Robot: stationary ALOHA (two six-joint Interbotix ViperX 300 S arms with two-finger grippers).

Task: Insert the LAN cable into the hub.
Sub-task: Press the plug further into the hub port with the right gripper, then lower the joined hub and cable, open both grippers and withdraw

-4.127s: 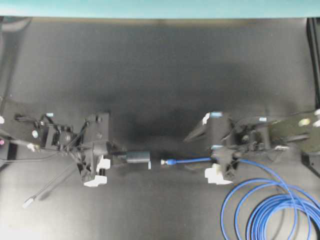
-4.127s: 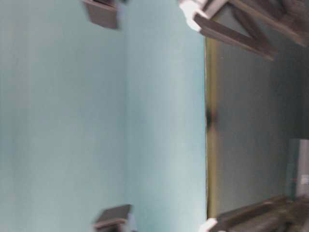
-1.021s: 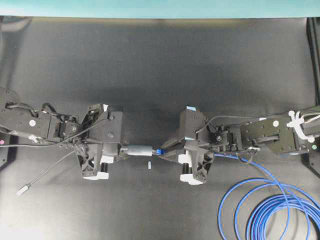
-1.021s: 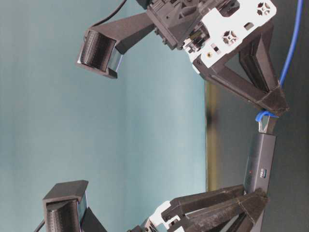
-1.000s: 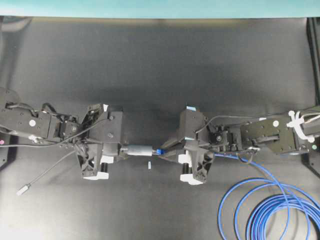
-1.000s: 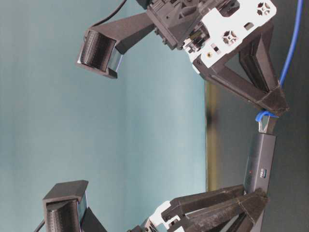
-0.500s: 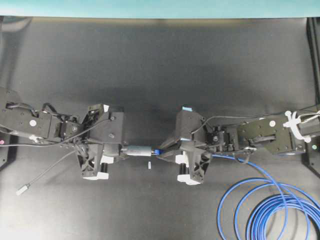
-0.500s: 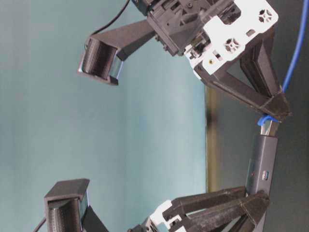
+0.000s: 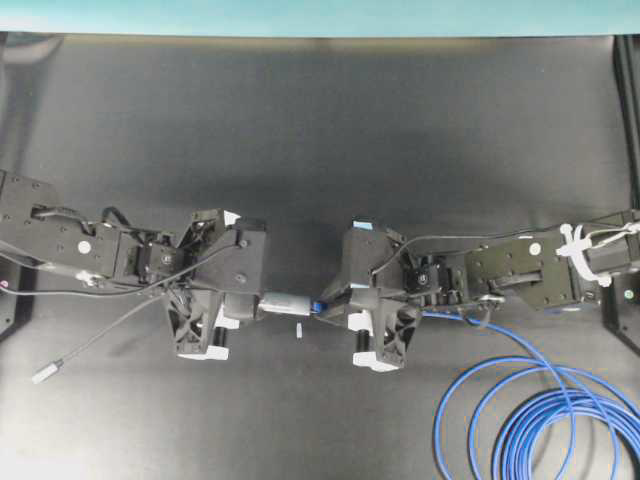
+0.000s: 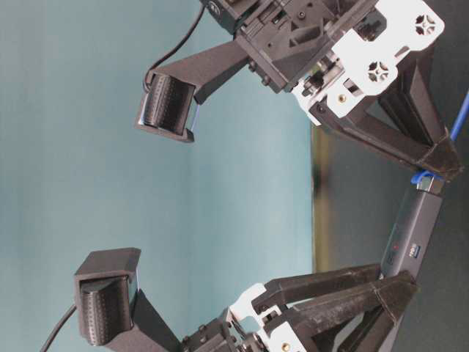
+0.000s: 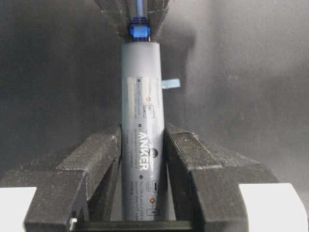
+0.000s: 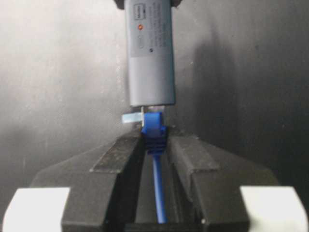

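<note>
My left gripper (image 9: 258,305) is shut on the hub (image 9: 285,302), a slim dark-grey bar held level above the table, its free end pointing right. The left wrist view shows the fingers (image 11: 104,154) clamped on both sides of the hub (image 11: 142,121). My right gripper (image 9: 328,306) is shut on the LAN cable at its blue boot (image 9: 316,306). In the right wrist view the boot (image 12: 154,131) sits at the hub's end (image 12: 149,58), with only a sliver of clear plug showing between them. The blue cable's loops (image 9: 540,420) lie at the lower right.
The hub's thin grey tail runs left to a small silver plug (image 9: 44,374) on the black table. A small pale-blue tape mark (image 9: 298,329) lies under the hub's end. The teal wall edge (image 9: 320,15) runs along the back.
The left arm has moved right and the right arm left. The gap between hub and plug has closed, and the boot now sits against the hub's end.
</note>
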